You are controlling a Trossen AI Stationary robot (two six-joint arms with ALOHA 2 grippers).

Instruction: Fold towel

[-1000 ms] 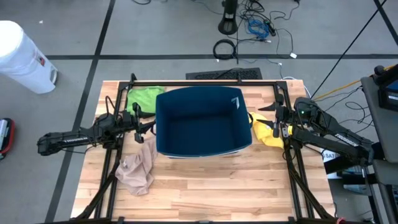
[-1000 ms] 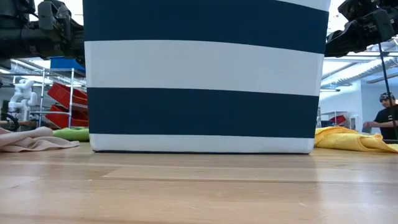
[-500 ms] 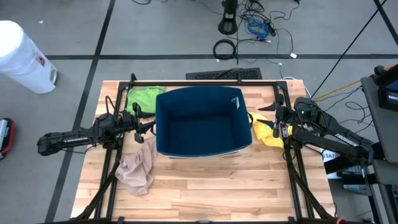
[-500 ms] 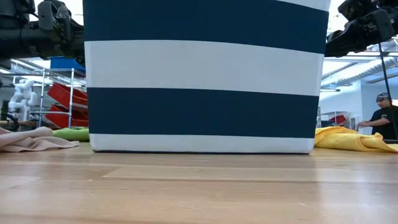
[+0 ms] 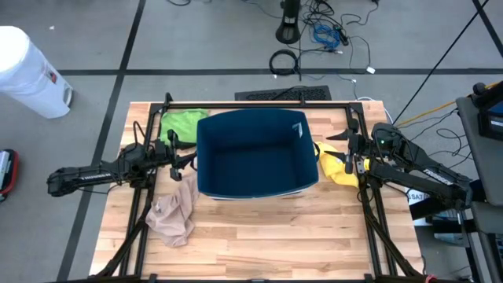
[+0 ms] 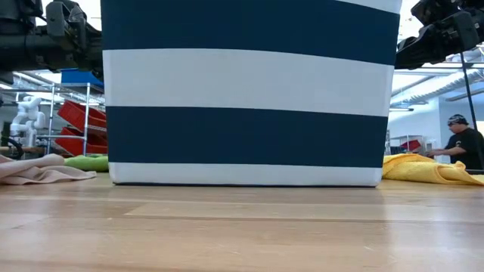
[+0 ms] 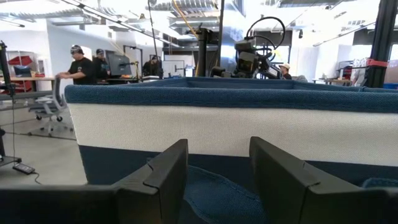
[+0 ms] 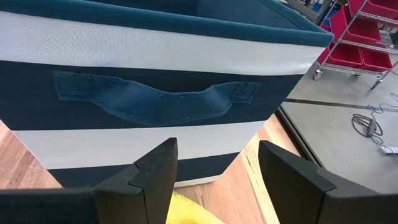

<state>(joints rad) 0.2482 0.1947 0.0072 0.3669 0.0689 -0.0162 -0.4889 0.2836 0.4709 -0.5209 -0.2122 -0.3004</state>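
Three crumpled soft towels around boxy striped fabric bin

Place: a robotics lab or workshop with an open floor.
Floor: grey concrete ran around the wooden counter, with loose cables lying on it.
Storage: a metal rack with red bins stood in the room behind.
Other machines: a white robot arm stood by the rack, and a second rig rose beyond the bin.
People: workers sat or stood at desks with screens; another person leaned over a bench.
Ceiling: bare ducts and beams hung overhead.
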